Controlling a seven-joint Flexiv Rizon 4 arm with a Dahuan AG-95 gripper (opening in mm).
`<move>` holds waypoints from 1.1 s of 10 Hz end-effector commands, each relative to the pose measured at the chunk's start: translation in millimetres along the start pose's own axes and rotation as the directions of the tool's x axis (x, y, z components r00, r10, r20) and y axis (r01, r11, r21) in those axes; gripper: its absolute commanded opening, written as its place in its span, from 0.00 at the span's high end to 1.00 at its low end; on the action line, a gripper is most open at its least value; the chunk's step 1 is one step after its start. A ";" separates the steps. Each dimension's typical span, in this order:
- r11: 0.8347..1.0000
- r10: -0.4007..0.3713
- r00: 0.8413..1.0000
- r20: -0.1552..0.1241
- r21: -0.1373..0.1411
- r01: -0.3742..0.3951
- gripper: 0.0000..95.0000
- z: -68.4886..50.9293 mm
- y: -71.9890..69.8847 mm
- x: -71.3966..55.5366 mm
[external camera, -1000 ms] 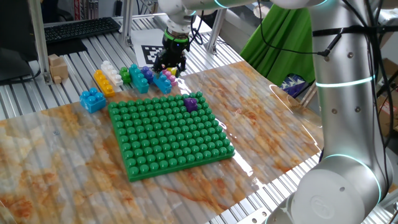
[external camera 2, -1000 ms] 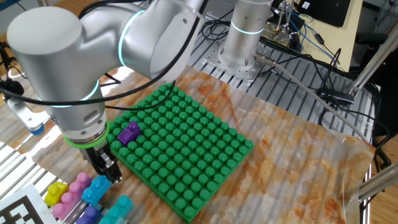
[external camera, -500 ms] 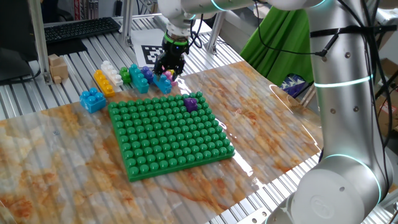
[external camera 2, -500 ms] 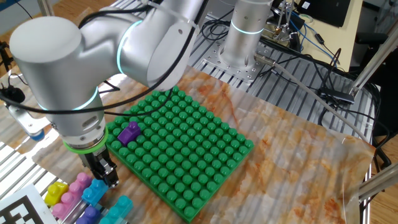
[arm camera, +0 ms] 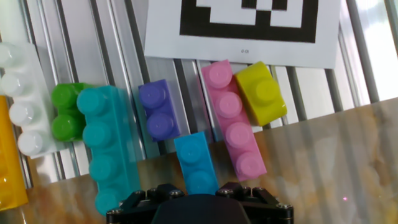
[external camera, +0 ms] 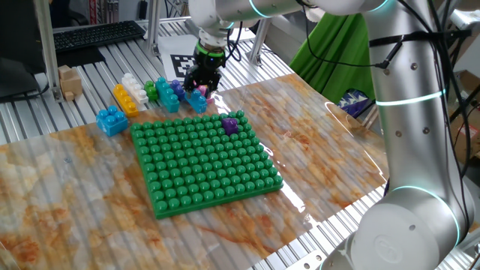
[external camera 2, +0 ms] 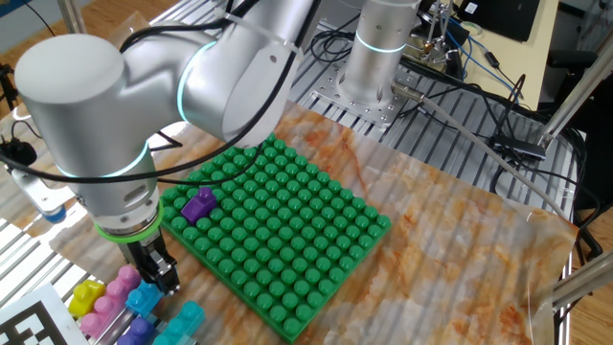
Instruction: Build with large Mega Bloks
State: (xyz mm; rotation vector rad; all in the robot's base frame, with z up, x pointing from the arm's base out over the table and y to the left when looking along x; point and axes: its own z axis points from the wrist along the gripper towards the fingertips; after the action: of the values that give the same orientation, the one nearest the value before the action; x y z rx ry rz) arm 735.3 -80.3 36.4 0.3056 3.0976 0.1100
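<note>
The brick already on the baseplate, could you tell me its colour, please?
Purple, clearest in the other fixed view.

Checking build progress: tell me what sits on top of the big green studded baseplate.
One small purple plastic brick sits near a corner of the green baseplate; every other stud shows bare.

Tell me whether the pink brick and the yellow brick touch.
Touching. The hand view shows the yellow brick pressed against the pink brick's side, no gap.

The only marking is a black-and-white square code pattern printed on a white paper sheet point(arm camera: 242, 28) lying beyond the gripper point(arm camera: 200, 198). Beneath the pattern sits a tiny line of print, too small to read. Nothing else carries lettering.
</note>
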 end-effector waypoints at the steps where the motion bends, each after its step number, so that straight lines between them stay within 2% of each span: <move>1: 1.000 0.003 1.000 0.003 -0.001 -0.003 0.60 2.4 0.3 -0.3; 2: 1.000 0.003 1.000 0.004 -0.002 -0.003 0.60 3.8 0.5 -0.3; 3: 1.000 0.002 1.000 0.004 -0.003 -0.002 0.80 5.3 0.5 -0.2; 5: 1.000 -0.007 1.000 0.025 -0.003 0.007 0.80 10.4 -0.1 0.1; 6: 1.000 -0.011 1.000 0.028 -0.002 0.011 1.00 11.4 -0.2 0.1; 9: 1.000 -0.012 1.000 0.023 0.008 0.012 1.00 6.9 0.5 0.0; 11: 1.000 0.004 1.000 0.007 0.011 -0.004 1.00 -9.3 2.8 2.3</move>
State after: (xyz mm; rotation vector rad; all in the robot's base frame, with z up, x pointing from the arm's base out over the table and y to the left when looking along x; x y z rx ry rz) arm 735.1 -77.5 47.6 0.3126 3.0972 0.0970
